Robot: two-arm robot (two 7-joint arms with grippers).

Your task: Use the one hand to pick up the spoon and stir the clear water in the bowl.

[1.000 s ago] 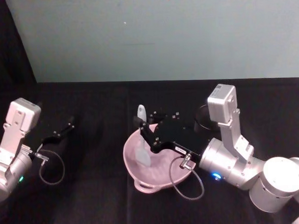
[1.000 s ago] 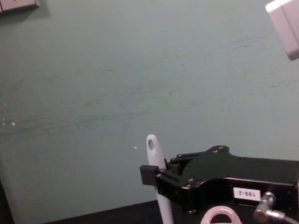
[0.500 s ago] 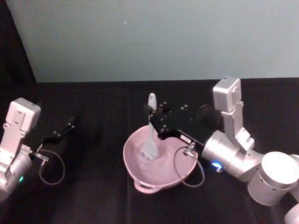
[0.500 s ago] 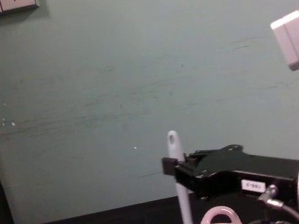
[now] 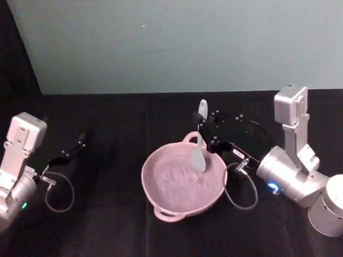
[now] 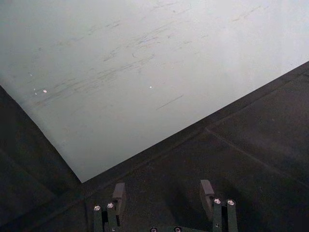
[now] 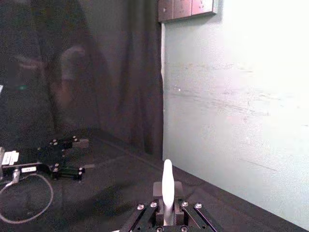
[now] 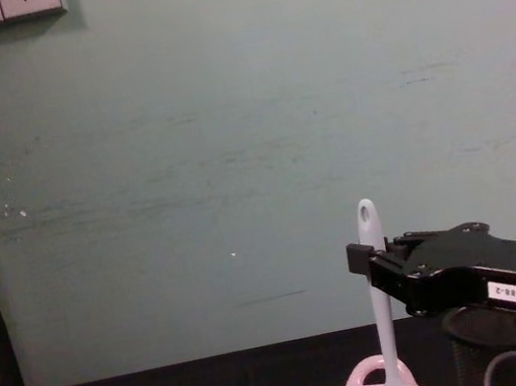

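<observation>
The bowl [image 5: 173, 187] was pale pink, the spoon [image 5: 198, 157] white, the right gripper [image 5: 205, 132] black with a small white label [image 8: 507, 289], the wall [image 5: 185, 38] pale teal, the table [image 5: 107, 221] plain black.

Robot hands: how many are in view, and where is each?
2. The right hand is above the far right rim of the bowl, shut on the spoon. The left hand is open, well off to the bowl's left.

Slim white spoon [image 5: 199, 144] upright, scoop inside pink bowl [image 5: 146, 183], right side — right gripper [image 5: 208, 134] clamps handle.
</observation>
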